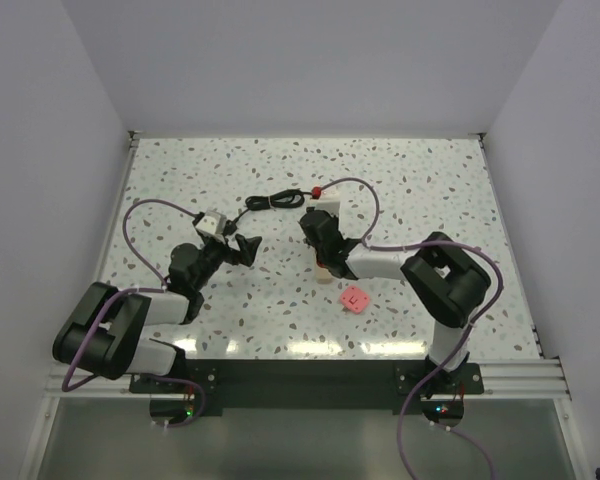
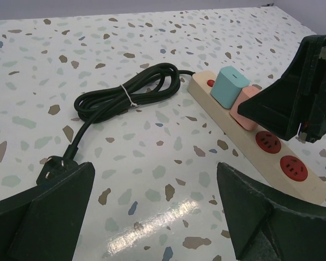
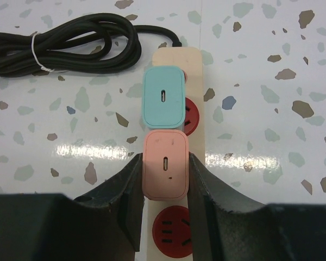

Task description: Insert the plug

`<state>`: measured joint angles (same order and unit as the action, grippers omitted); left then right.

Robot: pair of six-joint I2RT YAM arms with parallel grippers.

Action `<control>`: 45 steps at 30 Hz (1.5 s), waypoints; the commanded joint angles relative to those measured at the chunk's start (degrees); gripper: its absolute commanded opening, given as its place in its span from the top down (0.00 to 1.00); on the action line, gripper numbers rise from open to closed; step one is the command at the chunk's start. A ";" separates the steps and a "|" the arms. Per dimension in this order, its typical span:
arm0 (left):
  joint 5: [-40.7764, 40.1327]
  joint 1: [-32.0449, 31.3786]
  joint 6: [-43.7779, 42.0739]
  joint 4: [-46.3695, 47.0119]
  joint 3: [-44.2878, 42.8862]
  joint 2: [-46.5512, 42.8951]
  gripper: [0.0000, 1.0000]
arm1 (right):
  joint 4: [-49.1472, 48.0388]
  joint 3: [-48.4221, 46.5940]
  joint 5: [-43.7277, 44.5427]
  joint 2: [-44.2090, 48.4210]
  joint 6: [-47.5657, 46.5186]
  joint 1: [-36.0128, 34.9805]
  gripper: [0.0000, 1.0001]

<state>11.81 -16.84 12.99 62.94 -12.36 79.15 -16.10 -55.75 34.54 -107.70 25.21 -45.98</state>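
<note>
From the top view we see the strip [image 1: 326, 212] lying on the table [image 1: 430, 190], its long axis running from the far side toward the arms, with a red switch at the far end. The right arm reaches forward and inward, folded at the elbow, and the right gripper [image 1: 325, 245] sits over the strip's near half. The left arm stretches toward the middle, and the left gripper [image 1: 244, 248] is spread apart with nothing in it. A cord [image 1: 271, 202] is coiled left of the strip. A pink square [image 1: 354, 298] lies near the right arm; its mark is too small for us to read.

In the left wrist view, the left gripper [image 2: 155, 182] gapes over bare table. The strip [image 2: 309, 190] runs diagonally, and the pink plug [image 2: 243, 106] stands on it, touching a teal plug [image 2: 230, 87]. 2 red sockets [image 2: 268, 142] show nearer the camera.

In the right wrist view, the right gripper [image 3: 164, 182] pinches the pink plug [image 3: 164, 165], 1 finger on each side. The plug's slotted face points up at the camera, and its long side lies along the strip [image 3: 196, 62]. We cannot tell how deep it sits.
</note>
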 commanded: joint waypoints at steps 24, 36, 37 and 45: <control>0.32 0.67 0.72 4.30 0.23 -1.20 0.00 | 19.88 0.03 -15.21 -15.70 1.16 0.19 1.00; 2.34 0.49 -0.07 5.70 0.93 -1.46 0.00 | 20.41 -3.23 -16.52 -5.34 -1.92 0.27 0.70; 2.25 0.41 -0.25 5.71 0.93 -1.63 0.01 | 19.97 -3.32 -16.88 -2.89 -2.79 0.19 0.65; -3.72 -5.74 -5.42 2.19 0.58 -4.00 0.01 | 18.38 -5.34 -18.02 6.97 -6.23 0.19 0.30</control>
<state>11.18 -19.99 11.22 63.88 -11.88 77.67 -1.89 -61.45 21.61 -105.10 20.38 -45.39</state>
